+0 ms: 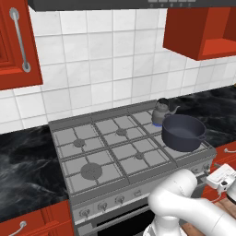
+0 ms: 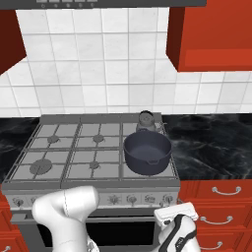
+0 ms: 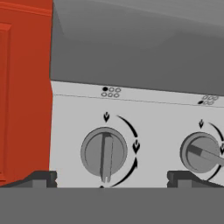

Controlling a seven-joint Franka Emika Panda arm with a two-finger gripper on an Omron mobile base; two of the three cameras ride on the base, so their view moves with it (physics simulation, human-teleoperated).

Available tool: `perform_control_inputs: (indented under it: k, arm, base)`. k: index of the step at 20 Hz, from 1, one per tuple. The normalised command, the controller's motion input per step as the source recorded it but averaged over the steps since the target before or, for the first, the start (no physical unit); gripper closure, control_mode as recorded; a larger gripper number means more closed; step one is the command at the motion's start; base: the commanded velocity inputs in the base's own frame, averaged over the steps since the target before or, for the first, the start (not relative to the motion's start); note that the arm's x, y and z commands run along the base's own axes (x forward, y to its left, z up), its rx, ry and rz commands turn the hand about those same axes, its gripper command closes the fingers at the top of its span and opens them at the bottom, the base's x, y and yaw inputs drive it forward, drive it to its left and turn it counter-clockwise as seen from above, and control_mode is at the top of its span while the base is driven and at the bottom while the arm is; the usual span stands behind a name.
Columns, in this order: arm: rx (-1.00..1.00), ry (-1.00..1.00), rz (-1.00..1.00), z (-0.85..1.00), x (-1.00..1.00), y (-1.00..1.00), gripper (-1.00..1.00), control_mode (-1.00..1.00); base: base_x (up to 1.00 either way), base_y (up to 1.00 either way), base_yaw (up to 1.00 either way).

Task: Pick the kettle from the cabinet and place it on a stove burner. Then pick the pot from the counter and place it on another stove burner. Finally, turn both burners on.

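The grey kettle (image 1: 162,110) (image 2: 145,120) stands on the stove's back right burner. Just in front of it, the dark blue-grey pot (image 1: 183,132) (image 2: 146,152) sits on the front right burner. A bluish glow shows under the kettle in the left base view. My gripper (image 3: 111,179) is open and empty, low in front of the stove's control panel. One knob (image 3: 104,153) lies between its fingertips (image 3: 41,177), pointer straight up and down. A second knob (image 3: 201,152) beside it is turned aslant. The red cabinet (image 1: 216,46) niche is empty.
The black marble counter (image 2: 211,142) (image 1: 27,161) flanks the stove (image 1: 92,152) on both sides. Red drawers (image 2: 221,197) adjoin the control panel, and a red panel (image 3: 24,96) sits close beside the knob. The other burners (image 2: 49,165) are bare.
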Motion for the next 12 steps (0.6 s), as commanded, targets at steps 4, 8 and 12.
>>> perform_control_inputs:
  k: [4,8,12]
  arm:
    - [0.01,0.00,0.00,0.00,0.15,-0.07,-1.00,-1.00]
    - [0.02,0.00,0.00,-0.01,0.06,-0.04,-1.00,-1.00]
    - [0.04,-0.01,0.00,-0.10,0.00,-0.04,-1.00,-1.00]
  base:
    - [0.00,0.00,0.00]
    - [0.00,0.00,0.00]
    - [0.00,0.00,0.00]
